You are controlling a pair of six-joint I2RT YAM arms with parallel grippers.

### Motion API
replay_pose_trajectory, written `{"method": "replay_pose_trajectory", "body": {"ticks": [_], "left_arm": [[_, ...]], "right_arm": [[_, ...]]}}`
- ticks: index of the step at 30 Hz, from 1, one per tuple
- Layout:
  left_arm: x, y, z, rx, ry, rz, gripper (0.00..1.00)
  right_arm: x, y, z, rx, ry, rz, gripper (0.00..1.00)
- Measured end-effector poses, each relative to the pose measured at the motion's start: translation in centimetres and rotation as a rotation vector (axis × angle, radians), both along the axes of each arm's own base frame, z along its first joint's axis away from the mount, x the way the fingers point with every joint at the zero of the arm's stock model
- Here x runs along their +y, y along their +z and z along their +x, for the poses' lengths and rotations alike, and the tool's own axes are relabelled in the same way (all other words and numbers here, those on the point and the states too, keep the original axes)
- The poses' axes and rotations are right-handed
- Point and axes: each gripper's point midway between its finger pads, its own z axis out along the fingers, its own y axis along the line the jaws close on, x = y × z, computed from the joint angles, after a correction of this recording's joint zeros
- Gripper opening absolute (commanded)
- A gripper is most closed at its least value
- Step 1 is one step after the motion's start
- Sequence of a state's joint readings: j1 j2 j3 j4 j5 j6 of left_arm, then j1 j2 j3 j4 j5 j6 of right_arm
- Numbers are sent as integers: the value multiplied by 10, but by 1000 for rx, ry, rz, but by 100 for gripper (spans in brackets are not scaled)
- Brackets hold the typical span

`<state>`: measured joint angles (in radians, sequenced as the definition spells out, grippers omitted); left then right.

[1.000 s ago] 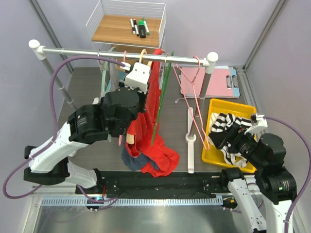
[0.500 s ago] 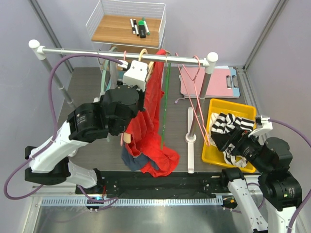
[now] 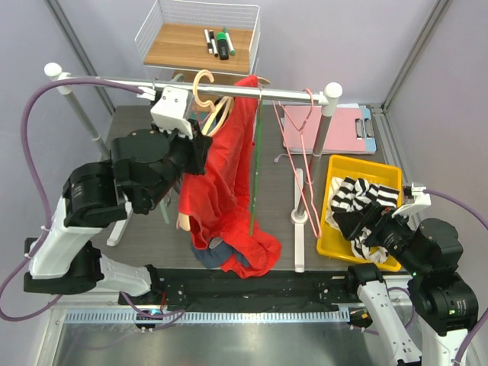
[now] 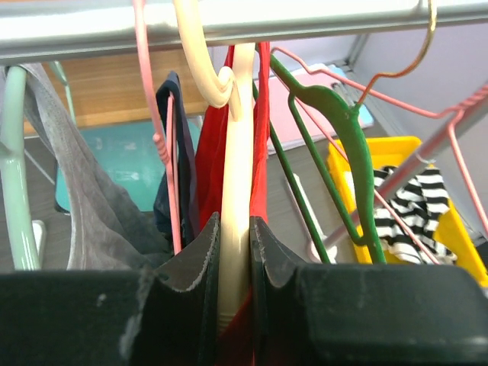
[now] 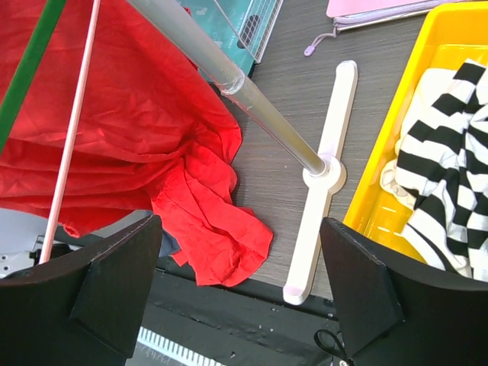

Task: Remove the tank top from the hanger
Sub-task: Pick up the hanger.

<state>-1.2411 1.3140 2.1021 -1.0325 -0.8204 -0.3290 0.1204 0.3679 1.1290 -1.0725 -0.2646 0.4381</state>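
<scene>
The red tank top (image 3: 229, 171) hangs on a cream hanger (image 3: 203, 85) whose hook is up at the rail (image 3: 107, 79); its hem lies bunched on the table. In the left wrist view the tank top (image 4: 207, 145) drapes behind the cream hanger (image 4: 237, 160). My left gripper (image 4: 235, 255) is shut on that hanger's neck. From above, the left gripper (image 3: 200, 143) sits against the top's left shoulder. My right gripper (image 5: 240, 290) is open and holds nothing. It hovers well above the table, with the red cloth (image 5: 130, 130) to its left, and shows as the right gripper (image 3: 358, 225) by the bin.
A green hanger (image 3: 257, 152) and pink hangers (image 3: 305, 145) hang on the same rail. Grey and navy garments (image 4: 91, 191) hang at the left. A yellow bin (image 3: 385, 171) holds a striped garment (image 3: 358, 194). The rack's white foot (image 3: 299, 229) lies mid-table.
My left arm has risen and swung left, carrying the cream hanger and pulling the red top up with it. The right gripper has barely moved.
</scene>
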Motion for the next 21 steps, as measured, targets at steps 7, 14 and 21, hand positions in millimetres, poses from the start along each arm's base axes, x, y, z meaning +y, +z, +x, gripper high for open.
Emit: {"method": "replay_pose_trajectory", "body": {"ticks": [7,14,21], "left_arm": [[19,5,-20,37,-76,-66,0],[50,9,-38,51,-112,-128,0],[75,8,-55,60,-159,-161,0]], "right_arm": [[-2,-2,0,1,1,-20,91],[-2,-3,0,2,3,-25,91],[-1,-4,0,7,10,-27,91]]}}
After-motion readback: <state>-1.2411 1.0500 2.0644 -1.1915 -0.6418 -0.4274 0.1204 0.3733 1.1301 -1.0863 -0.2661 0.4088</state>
